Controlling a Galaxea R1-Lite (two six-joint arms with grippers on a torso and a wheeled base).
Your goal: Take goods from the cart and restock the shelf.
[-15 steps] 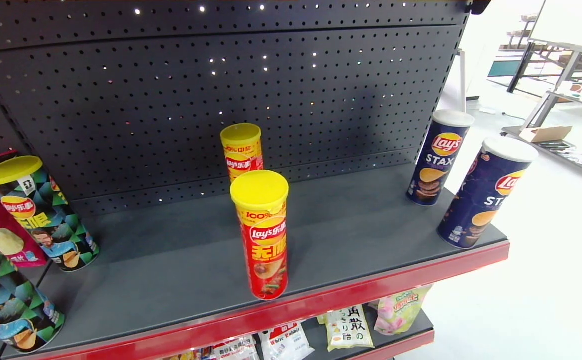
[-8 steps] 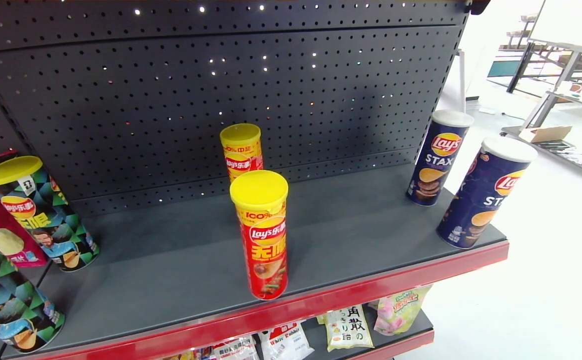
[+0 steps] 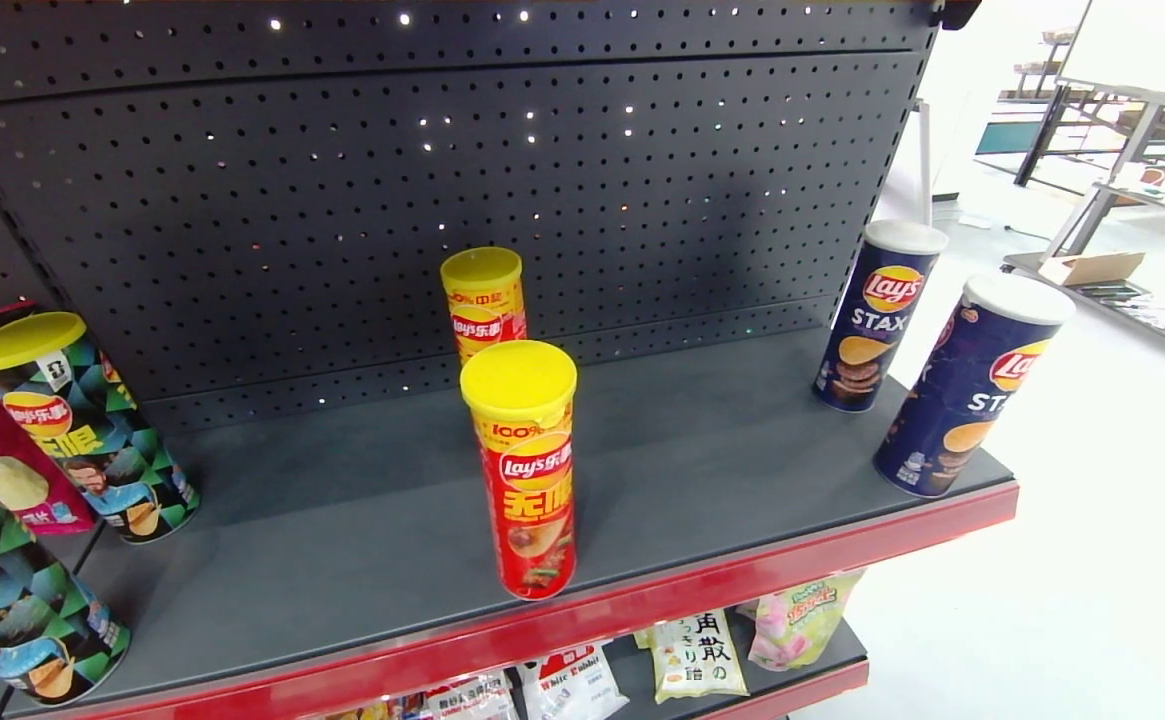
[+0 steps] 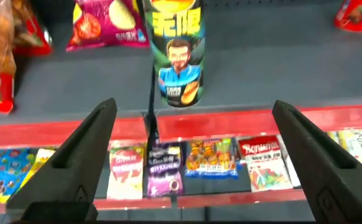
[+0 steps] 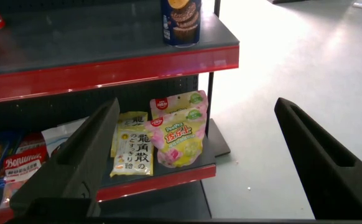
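The dark shelf [image 3: 362, 530] with a red front edge holds chip cans. Two red cans with yellow lids stand mid-shelf, one at the front [image 3: 525, 470] and one behind it [image 3: 484, 300]. Two dark blue cans [image 3: 877, 315] [image 3: 972, 385] stand at the right end. Green patterned cans [image 3: 77, 425] [image 3: 12, 600] stand at the left. My left gripper [image 4: 193, 155] is open and holds nothing, in front of the shelf edge below a green can [image 4: 178, 56]. My right gripper [image 5: 199, 155] is open and holds nothing, facing the shelf's right end below a blue can [image 5: 181, 22].
A lower shelf [image 5: 162, 180] holds snack bags [image 5: 178, 137] [image 4: 259, 162]. A pink bag [image 3: 2, 470] leans at the left of the upper shelf. White floor and metal racks [image 3: 1132, 190] lie to the right. The shelf has wide bare stretches on both sides of the red cans.
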